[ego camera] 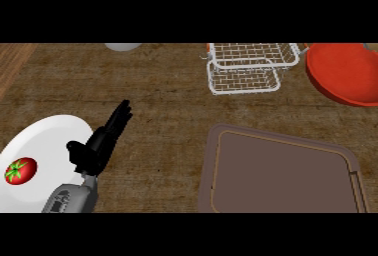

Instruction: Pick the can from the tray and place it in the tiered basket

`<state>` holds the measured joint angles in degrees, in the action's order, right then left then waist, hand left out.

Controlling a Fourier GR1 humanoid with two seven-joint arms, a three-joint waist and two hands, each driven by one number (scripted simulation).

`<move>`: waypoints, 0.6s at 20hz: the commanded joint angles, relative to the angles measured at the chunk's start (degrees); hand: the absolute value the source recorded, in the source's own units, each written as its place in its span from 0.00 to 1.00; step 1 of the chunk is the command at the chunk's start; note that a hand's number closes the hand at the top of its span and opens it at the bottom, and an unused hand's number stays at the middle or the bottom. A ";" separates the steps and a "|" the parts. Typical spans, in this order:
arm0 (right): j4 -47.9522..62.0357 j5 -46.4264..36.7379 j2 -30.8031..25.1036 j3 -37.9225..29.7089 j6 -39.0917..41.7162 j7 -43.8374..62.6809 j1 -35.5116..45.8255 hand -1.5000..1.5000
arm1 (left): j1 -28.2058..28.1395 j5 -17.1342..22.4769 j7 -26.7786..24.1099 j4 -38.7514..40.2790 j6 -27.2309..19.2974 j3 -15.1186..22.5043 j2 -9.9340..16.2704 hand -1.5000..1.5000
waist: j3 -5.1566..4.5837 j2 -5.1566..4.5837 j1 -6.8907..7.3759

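**Wooden counter with tray, basket and one resting hand**

A brown wood-grain counter [162, 100] fills the head view, with a paler strip of wood along its far left edge. The largest thing on it is the brown tray [284, 172] at lower right, a rounded rectangle with a raised rim; its flat inside shows bare, and no can shows on it or anywhere else in this view, so where the can is cannot be told from here.

Next in size is a white plate [52, 135] at lower left, cut off by the view's edge, with a red tomato [20, 170] with a green stem lying on its left part. An orange-red bowl [343, 72] sits at upper right, partly out of view. Just left of it stands the white wire tiered basket [247, 67], its two mesh tiers seen from above, well apart from the tray.

The left hand [92, 150] shows over the plate's right rim, black fingers straight and held together, pointing away up the counter, thumb out to the side, holding nothing. A small grey rounded object [122, 46] peeks in at the top edge
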<state>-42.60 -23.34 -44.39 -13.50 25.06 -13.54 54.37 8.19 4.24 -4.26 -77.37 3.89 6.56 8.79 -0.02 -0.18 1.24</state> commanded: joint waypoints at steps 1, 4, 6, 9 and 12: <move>3.76 0.31 2.01 0.01 1.36 3.70 7.90 1.00 | 0.26 -1.33 -0.11 0.12 -0.45 1.15 -1.47 0.50 | 0.00 -0.08 0.03; 2.49 -1.13 7.11 2.54 0.10 13.49 14.63 1.00 | 0.52 -1.68 2.16 -0.71 -1.35 1.18 -1.60 0.50 | -0.03 0.05 0.20; 5.80 -1.51 8.60 2.03 -1.90 13.74 17.83 1.00 | 1.62 -0.38 -1.71 2.70 1.08 -1.17 -0.14 0.50 | -0.04 -0.21 0.29; 7.85 -2.13 12.34 2.86 -2.97 17.91 21.76 1.00 | 0.36 -0.56 -3.46 2.78 2.27 -1.35 0.82 0.50 | -0.05 -0.24 0.49; 12.35 -3.50 14.92 3.34 -5.47 17.15 23.67 1.00 | 2.09 -0.84 1.54 0.27 0.45 -1.20 -0.10 0.50 | -0.01 -0.39 0.81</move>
<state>-34.35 -25.39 -33.00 -11.01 22.05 1.89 74.25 8.52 2.99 -4.70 -76.84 4.20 6.37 8.28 -0.06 -0.38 1.78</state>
